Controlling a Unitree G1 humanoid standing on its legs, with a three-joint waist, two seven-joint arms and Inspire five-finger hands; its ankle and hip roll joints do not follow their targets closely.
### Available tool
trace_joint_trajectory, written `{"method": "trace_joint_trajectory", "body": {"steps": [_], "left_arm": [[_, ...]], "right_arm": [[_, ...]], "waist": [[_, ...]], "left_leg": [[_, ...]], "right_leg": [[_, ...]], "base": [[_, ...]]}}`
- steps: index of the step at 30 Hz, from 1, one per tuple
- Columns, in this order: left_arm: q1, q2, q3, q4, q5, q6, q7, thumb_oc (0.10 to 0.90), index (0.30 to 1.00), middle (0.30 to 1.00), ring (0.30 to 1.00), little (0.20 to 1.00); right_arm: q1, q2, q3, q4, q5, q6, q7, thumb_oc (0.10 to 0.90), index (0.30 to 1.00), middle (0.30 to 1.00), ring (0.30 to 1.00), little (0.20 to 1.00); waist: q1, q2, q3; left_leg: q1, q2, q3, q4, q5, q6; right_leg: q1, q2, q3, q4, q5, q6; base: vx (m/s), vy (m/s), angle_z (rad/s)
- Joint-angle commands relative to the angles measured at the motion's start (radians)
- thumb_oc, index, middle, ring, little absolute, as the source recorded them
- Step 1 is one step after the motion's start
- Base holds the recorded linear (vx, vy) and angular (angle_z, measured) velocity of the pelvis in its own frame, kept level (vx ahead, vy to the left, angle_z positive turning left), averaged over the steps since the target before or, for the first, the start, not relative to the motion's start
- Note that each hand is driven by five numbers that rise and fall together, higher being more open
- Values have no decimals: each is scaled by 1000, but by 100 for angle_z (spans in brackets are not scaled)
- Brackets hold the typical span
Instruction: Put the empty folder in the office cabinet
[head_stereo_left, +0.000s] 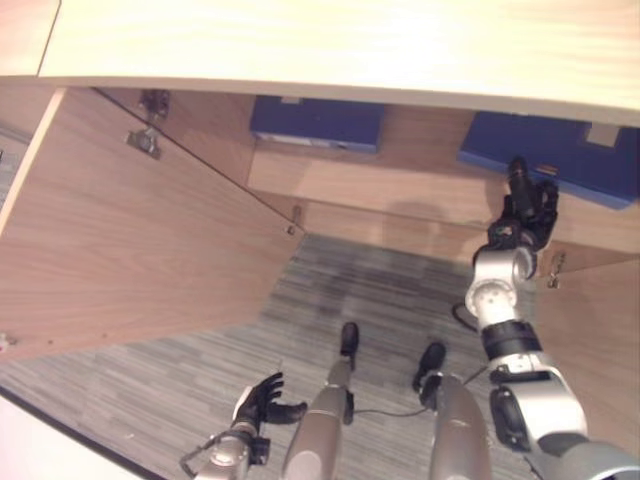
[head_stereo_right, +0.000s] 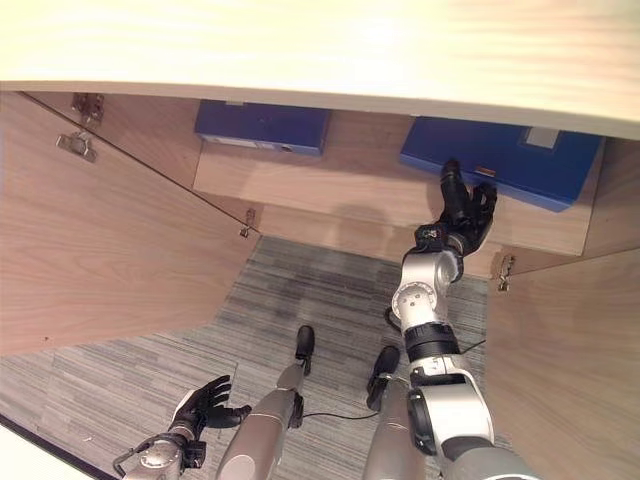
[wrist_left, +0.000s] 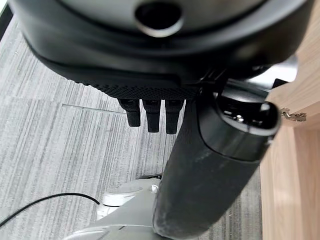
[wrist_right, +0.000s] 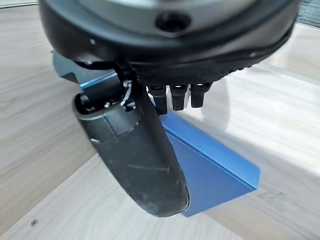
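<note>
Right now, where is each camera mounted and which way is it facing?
Left eye view: on the head, looking down into the open cabinet; both arms show.
Right eye view: beside it, same scene; right hand at the blue folder.
Left wrist view: on the left wrist, facing carpet past the left hand.
Right wrist view: facing the shelf; shares the folder with the eye views.

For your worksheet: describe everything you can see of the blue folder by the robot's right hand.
The blue folder is a plain, smooth-faced binder with a pale label near one end. It lies flat on the wooden cabinet shelf, to the right of a second blue folder. The right hand reaches to its near edge with fingers fairly straight; actual contact cannot be made out.
</note>
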Motion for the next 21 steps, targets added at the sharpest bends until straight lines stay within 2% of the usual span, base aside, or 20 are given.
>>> {"method": "trace_joint_trajectory", "body": {"steps": [1, 6, 9, 10, 11, 12, 13, 16, 17, 21], "left_arm": [[54, 27, -27, -1, -3, -13, -10, 800, 900, 900, 900, 900], [63, 51, -31, -12, -17, -22, -20, 800, 900, 900, 900, 900], [69, 84, -43, -29, -30, -32, -39, 800, 900, 900, 900, 900], [67, 83, -43, -29, -30, -32, -39, 800, 900, 900, 900, 900], [65, 105, -53, -37, -37, -37, -52, 800, 900, 900, 900, 900], [64, 104, -53, -36, -38, -37, -52, 800, 900, 900, 900, 900], [65, 133, -64, -50, -52, -44, -66, 800, 900, 900, 900, 900], [65, 153, -81, -55, -52, -46, -81, 800, 900, 900, 900, 900], [63, 152, -82, -55, -52, -46, -81, 800, 900, 900, 900, 900], [72, 173, -93, -72, -57, -53, -97, 800, 900, 900, 900, 900]], "right_arm": [[-54, -58, -13, -114, -89, -81, 66, 800, 900, 900, 900, 900], [-157, -148, -46, 11, -45, -77, 66, 800, 900, 900, 900, 900], [-289, -253, -44, 183, 15, -39, 74, 800, 900, 900, 900, 900], [-295, -257, -43, 191, 20, -39, 80, 800, 900, 900, 900, 900], [-383, -335, -27, 312, 68, -11, 95, 800, 900, 900, 900, 900], [-387, -338, -25, 318, 72, -11, 100, 800, 900, 900, 900, 900], [-496, -440, 14, 458, 104, 44, 108, 800, 900, 900, 900, 900], [-594, -533, 74, 579, 116, 100, 116, 800, 900, 900, 900, 900], [-601, -537, 79, 587, 120, 101, 121, 800, 900, 900, 900, 900], [-685, -628, 173, 677, 71, 177, 128, 800, 900, 900, 900, 900]], "waist": [[-3, 18, -10], [12, 20, -20], [30, 23, -37], [31, 24, -36], [47, 27, -46], [47, 28, -44], [67, 28, -61], [87, 32, -80], [87, 34, -79], [115, 45, -104]], "left_leg": [[126, 98, -43, -5, -135, -96], [133, 98, -41, -5, -139, -99], [138, 99, -41, -6, -141, -102], [138, 99, -41, -6, -141, -102], [141, 99, -43, -7, -142, -105], [141, 99, -42, -7, -142, -105], [142, 98, -46, -8, -140, -110], [146, 98, -51, -10, -137, -114], [146, 98, -51, -10, -137, -115], [146, 96, -62, -13, -133, -118]], "right_leg": [[111, -51, 43, -90, -6, 179], [114, -56, 41, -86, -7, 184], [118, -61, 37, -85, -6, 190], [118, -61, 38, -85, -6, 190], [121, -64, 34, -82, -9, 193], [122, -63, 34, -82, -9, 193], [126, -69, 27, -79, -11, 198], [136, -74, 18, -79, -13, 202], [136, -74, 17, -80, -13, 202], [147, -75, 3, -80, -17, 204]], "base": [[0, 0, 0], [0, 0, 0], [0, 0, 0], [0, 0, 0], [0, 0, 0], [21, -17, 5], [15, -12, 5], [12, -9, 10], [17, -9, 5], [-2, -18, 8]]}}
